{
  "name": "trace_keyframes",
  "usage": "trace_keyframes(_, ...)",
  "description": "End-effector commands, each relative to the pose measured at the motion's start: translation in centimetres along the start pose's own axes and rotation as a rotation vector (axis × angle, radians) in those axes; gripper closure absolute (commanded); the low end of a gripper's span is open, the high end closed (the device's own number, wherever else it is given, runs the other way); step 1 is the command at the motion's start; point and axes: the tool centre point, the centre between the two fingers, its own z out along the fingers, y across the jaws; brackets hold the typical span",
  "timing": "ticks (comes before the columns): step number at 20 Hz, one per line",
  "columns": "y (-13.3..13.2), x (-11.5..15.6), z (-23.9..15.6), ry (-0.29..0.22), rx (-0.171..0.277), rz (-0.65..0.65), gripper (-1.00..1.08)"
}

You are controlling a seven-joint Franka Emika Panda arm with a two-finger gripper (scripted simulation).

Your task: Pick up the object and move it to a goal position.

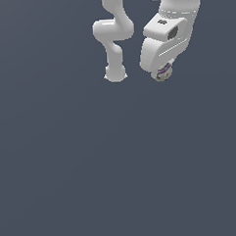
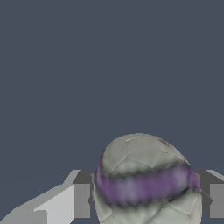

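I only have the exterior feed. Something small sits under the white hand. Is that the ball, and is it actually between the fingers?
Observer: Yes. In the wrist view the ball sits between the two fingers, one on each side of it.
Operator: Any markings? Here it's just a grey speck.
Observer: A purple band runs around it, and the rest is greyish panels stitched like a football's.
Operator: Anything else near the gripper?
Observer: No. Past the ball the wrist view shows only the plain dark ground. In your view the gripper is at the upper right, with the ball showing at its tip.
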Motion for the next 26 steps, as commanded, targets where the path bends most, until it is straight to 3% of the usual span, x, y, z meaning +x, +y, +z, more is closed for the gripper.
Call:
trace_keyframes(1, -1.9, 0.2, -2.6, 0.001, 0.0, 0.0, 1.08)
trace_keyframes(12, -8.3, 1.3, -11.2, 0.003, 0.002, 0.001, 1.08)
trace_keyframes(26, -10.1, 2.0, -13.9, 0.003, 0.002, 0.002, 1.08)
